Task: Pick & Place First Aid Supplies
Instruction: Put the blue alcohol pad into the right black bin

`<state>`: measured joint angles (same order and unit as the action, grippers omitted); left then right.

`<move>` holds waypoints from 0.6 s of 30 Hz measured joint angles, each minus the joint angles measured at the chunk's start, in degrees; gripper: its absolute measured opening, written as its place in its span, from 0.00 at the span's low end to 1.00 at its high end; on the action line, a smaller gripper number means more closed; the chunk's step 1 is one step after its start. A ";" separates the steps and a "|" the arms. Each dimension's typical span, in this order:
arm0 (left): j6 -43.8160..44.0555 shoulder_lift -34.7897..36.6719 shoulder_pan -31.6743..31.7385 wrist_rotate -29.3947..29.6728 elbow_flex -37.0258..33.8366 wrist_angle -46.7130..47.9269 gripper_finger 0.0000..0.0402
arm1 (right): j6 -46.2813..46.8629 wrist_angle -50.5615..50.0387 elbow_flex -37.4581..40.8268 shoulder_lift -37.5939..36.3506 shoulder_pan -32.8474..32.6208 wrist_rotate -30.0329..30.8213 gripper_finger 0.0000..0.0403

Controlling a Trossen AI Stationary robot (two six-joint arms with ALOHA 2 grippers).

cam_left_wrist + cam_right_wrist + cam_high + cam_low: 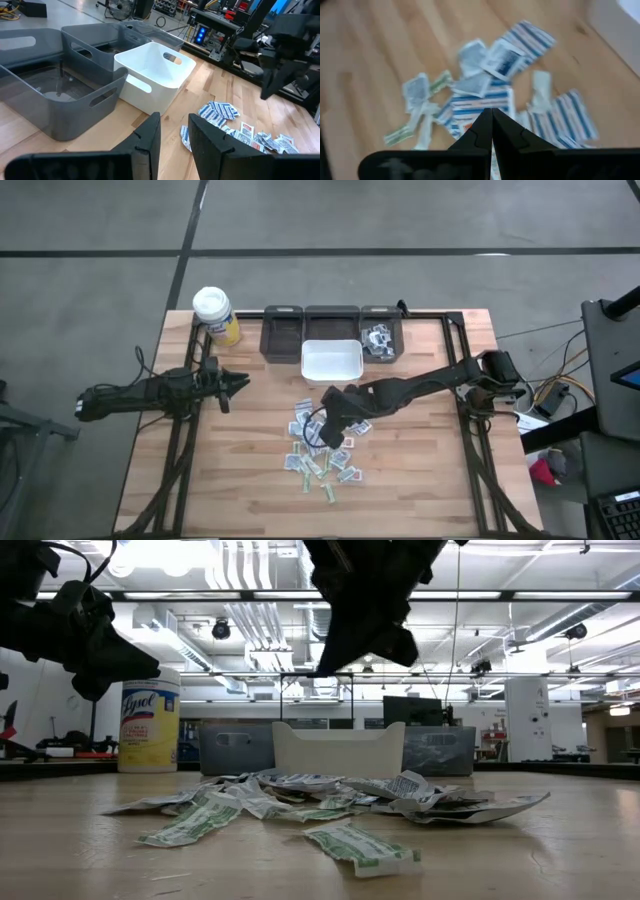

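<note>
packets: first aid packets (322, 448) lie scattered in a loose pile on the wooden tabletop (240, 460), just in front of the white bin (332, 360)
right gripper (331, 434): hanging over the pile, above it in the low view, jaws pinched together, nothing held
left gripper (237, 383): well to the left of the white bin, jaws a narrow gap apart, empty
bottle (149, 719): yellow label reads "lysol", white cap, left of the grey bins (332, 327)
packet print: too blurred to read
</note>
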<state>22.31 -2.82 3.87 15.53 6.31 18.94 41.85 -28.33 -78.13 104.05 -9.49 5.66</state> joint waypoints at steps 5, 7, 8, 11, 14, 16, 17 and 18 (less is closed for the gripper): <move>0.00 0.01 -0.01 0.00 0.00 0.00 0.23 | -7.35 8.04 -0.05 1.96 1.09 -9.85 0.02; 0.00 0.01 -0.01 0.00 -0.01 0.00 0.23 | -8.74 11.17 -0.26 3.07 1.67 -12.95 0.02; 0.00 0.01 0.01 0.00 0.00 0.00 0.23 | -8.87 12.01 -0.26 3.54 1.94 -13.37 0.02; -2.37 -0.01 -0.01 0.02 -0.02 0.00 0.23 | -8.88 13.46 -0.31 4.32 2.87 -13.50 0.02; -7.19 0.01 0.01 0.02 0.00 0.02 0.23 | -8.88 13.81 -0.31 4.57 3.75 -13.60 0.03; -10.08 0.01 0.01 0.02 -0.01 0.01 0.23 | -8.88 13.99 -0.31 4.57 4.29 -13.69 0.05; -11.14 0.01 0.01 0.02 -0.01 0.00 0.23 | -8.88 14.06 -0.29 4.57 4.54 -13.72 0.07; -11.81 0.01 0.00 0.02 0.00 0.00 0.23 | -8.88 14.09 -0.31 4.57 4.78 -13.72 0.09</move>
<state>10.50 -2.81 3.87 15.55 6.31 18.94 32.97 -14.24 -78.43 108.62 -4.71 -8.05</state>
